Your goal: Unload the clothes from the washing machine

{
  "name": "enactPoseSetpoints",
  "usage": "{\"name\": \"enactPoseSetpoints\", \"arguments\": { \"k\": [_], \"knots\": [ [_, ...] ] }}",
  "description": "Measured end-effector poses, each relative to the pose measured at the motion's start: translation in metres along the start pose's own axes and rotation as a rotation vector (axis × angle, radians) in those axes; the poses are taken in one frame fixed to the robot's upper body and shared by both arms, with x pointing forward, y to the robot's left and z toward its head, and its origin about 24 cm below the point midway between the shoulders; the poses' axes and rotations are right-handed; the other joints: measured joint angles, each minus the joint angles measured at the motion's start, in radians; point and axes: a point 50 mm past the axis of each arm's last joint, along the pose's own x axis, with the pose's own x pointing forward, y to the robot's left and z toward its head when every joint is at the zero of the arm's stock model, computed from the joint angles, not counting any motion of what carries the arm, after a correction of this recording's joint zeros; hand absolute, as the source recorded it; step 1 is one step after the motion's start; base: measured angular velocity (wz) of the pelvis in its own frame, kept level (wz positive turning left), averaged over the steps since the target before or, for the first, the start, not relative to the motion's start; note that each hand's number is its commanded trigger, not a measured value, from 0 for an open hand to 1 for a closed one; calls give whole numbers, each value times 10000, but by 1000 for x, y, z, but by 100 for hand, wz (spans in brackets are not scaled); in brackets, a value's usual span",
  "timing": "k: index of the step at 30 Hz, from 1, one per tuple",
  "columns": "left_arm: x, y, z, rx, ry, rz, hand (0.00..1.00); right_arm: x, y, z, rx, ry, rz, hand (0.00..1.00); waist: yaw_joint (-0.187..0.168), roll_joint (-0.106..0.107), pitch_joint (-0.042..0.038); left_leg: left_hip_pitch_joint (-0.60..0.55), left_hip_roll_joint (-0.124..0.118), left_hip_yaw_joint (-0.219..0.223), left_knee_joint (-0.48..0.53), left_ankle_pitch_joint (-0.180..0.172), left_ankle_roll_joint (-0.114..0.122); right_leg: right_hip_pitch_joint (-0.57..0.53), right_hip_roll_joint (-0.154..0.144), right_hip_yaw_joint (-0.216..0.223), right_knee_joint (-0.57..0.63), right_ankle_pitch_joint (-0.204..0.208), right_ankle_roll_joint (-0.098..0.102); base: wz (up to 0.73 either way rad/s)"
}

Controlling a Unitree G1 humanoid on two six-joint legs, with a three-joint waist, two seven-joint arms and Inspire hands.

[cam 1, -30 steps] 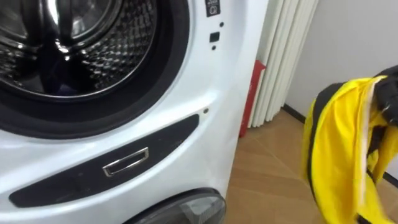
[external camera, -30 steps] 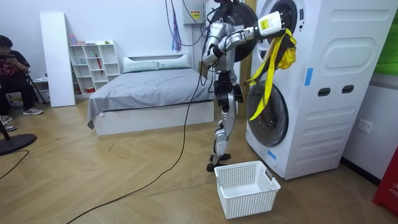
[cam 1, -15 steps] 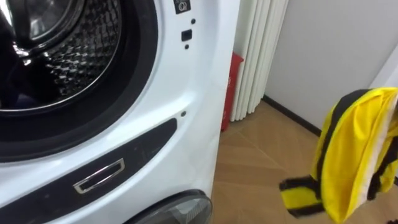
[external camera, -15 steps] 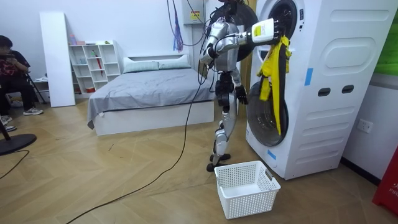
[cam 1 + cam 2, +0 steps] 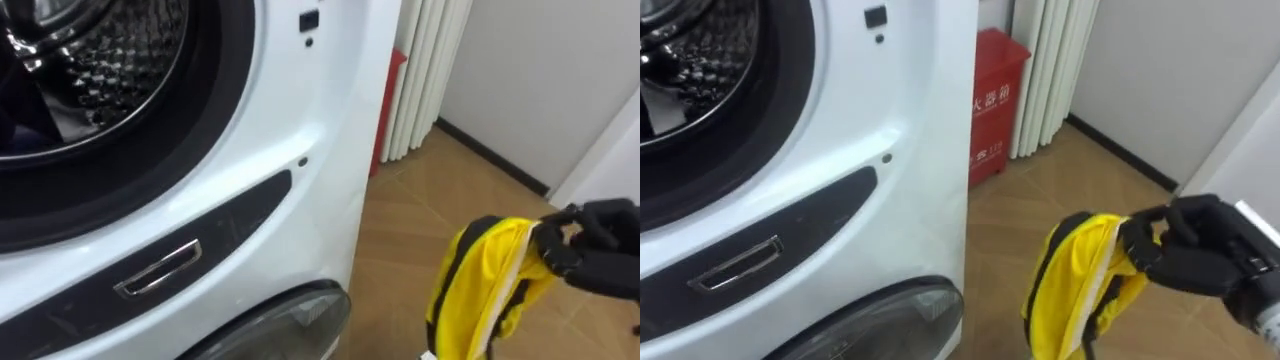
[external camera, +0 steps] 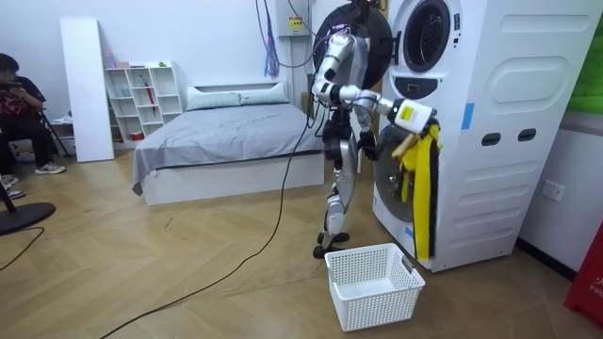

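Fingers point(image 5: 1143, 238) of black right hand point(image 5: 1200, 252) curled tight round the bunched top of yellow garment with black trim point(image 5: 1075, 275), cloth pinched fast and hanging below the fist. Underfoot, light herringbone wooden floor point(image 6: 188, 282). At the room view's right, tall white washing machine tower point(image 6: 499, 132) with two round doors stacked. Robot upright just beside its front, right arm stretched out toward the lower door. Garment dangling there in a long strip in front of that door, lower end down near the basket's far corner. Behind the robot, low bed with grey cover point(image 6: 226, 141). Farther to the room view's left, white shelf unit point(image 6: 141, 94) and seated person point(image 6: 14, 94), well apart from the clothes. Near the robot's feet, just in front of the machine, white slatted plastic laundry basket point(image 6: 374, 282). Past the machine's corner in the eye views, white pleated panel point(image 5: 1045, 70) against the wall. At upper left, perforated steel drum point(image 5: 100, 60) open inside a dark rubber ring. At the bottom edge, rim of the lower glass door point(image 5: 290, 320). Beside the machine's side, red box point(image 5: 990, 120) standing on the floor. Between the two doors, chrome recessed handle point(image 5: 155, 270) set in a dark oval panel. Left hand point(image 6: 366, 143) low by the hip.
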Motion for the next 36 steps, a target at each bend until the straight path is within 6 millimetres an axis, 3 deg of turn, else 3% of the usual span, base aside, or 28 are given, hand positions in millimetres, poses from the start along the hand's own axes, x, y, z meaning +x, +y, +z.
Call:
{"name": "enactPoseSetpoints", "arguments": {
  "k": [4,7,11,16,22,31,36],
  "knots": [
    [1,-6,5,189,-169,-261,0,15,13,-28,856,858,285,100,21,278,-2,-491,-28,-40,12,86,110,-623,-54,-238,188,-3,5,4],
    [1,-9,7,180,-330,-269,0,22,20,-35,787,1188,465,100,56,451,9,-881,-87,-88,13,208,150,-1060,-124,-514,419,-13,20,4],
    [2,-19,3,454,-167,-136,0,32,37,-42,611,1267,798,100,117,448,44,-1102,-110,-35,1,334,160,-1413,-131,-529,683,-18,12,-1],
    [5,-28,3,459,-106,3,0,32,60,-70,1160,2053,703,100,38,486,54,-1682,-209,-260,110,564,244,-1880,-336,-1058,676,-91,-97,19],
    [5,-30,3,668,-110,-2,0,34,59,-69,1073,1772,-2,100,-22,789,47,-2129,-277,-272,182,650,353,-2404,-445,-1176,1011,-126,-55,8],
    [6,-28,11,666,-426,161,0,32,55,-72,1029,1738,-620,100,-75,867,45,-2347,-389,-201,178,665,377,-2873,-519,-1087,1406,-339,-36,0],
    [6,-28,15,548,-681,226,0,26,53,-85,1357,2112,-835,100,-94,866,44,-2344,-421,-202,131,666,371,-2877,-532,-1067,1409,-398,-47,0]
  ]
}}
